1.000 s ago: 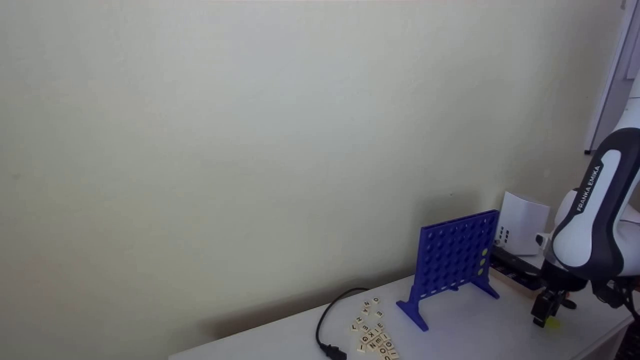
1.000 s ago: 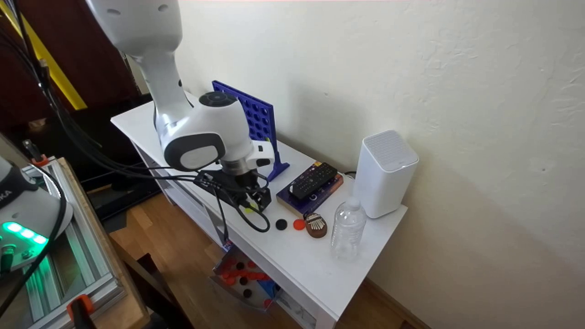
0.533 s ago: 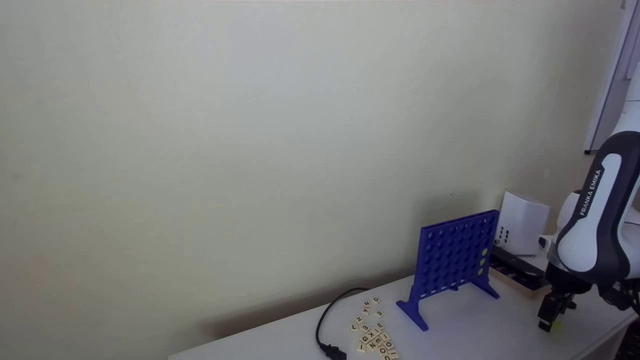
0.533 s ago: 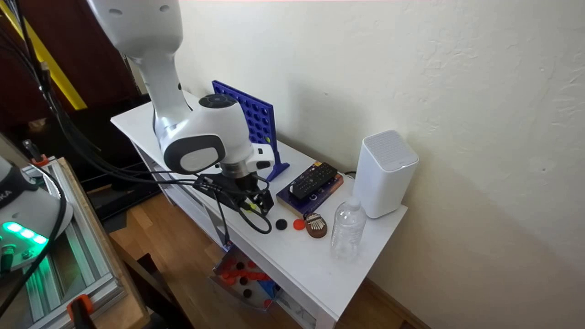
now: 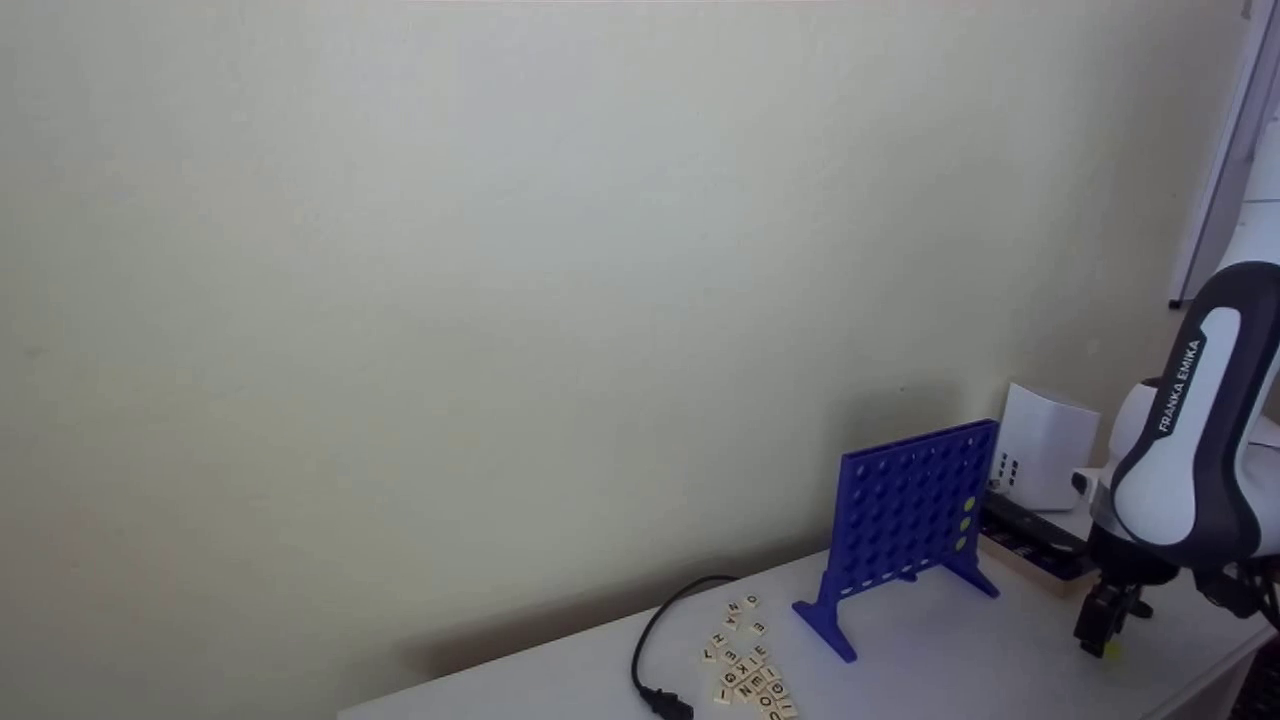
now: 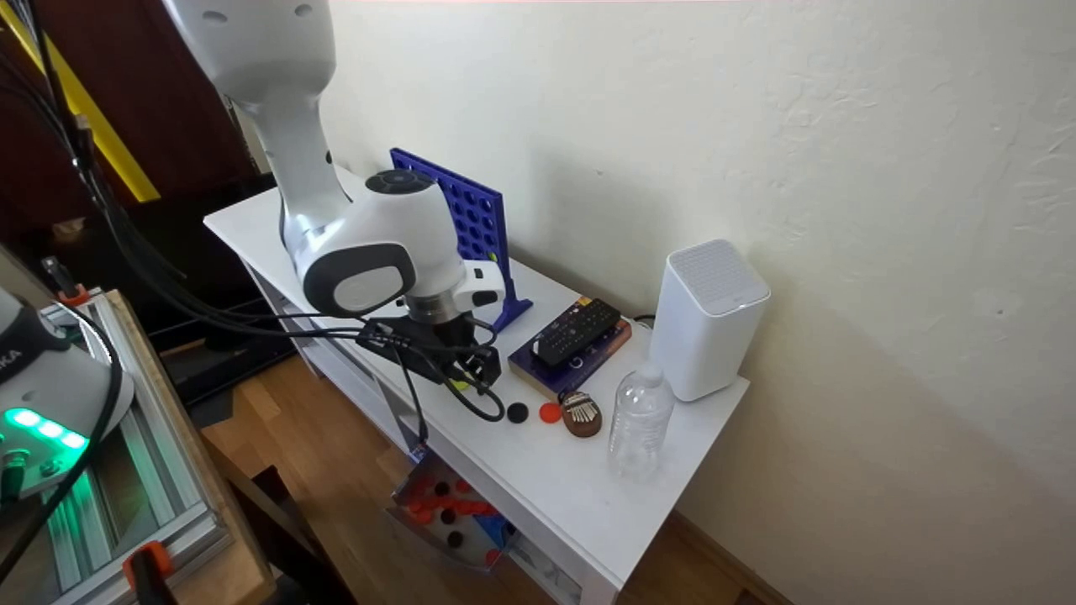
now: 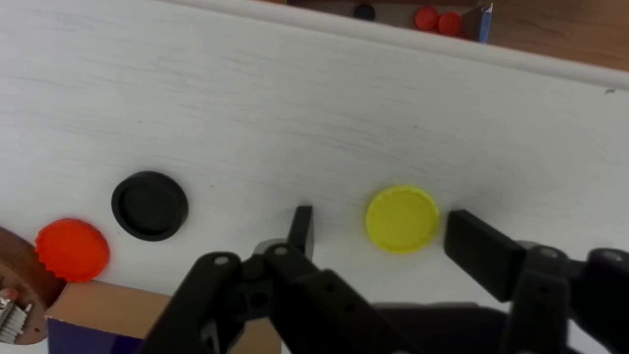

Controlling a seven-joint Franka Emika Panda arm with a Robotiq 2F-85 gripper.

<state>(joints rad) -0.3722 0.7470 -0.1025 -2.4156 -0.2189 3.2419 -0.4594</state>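
Having just edged right in an exterior view, the gripper (image 5: 1104,642) stands with jaws spread, so the yellow disc (image 7: 402,219) on the white table (image 7: 295,123) lies between them, not pinched.

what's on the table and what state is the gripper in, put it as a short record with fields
gripper: open, yellow disc between the jaws, nearer one of them
yellow disc: looks flat on the table, not gripped
other discs on table: black disc and red disc, outside the jaws
blue rack: upright, three yellow discs showing in an end column
book or box: black remote on top
around: thumb piano by the red disc, clear bottle, white tower
letter tiles: scattered near a black plug
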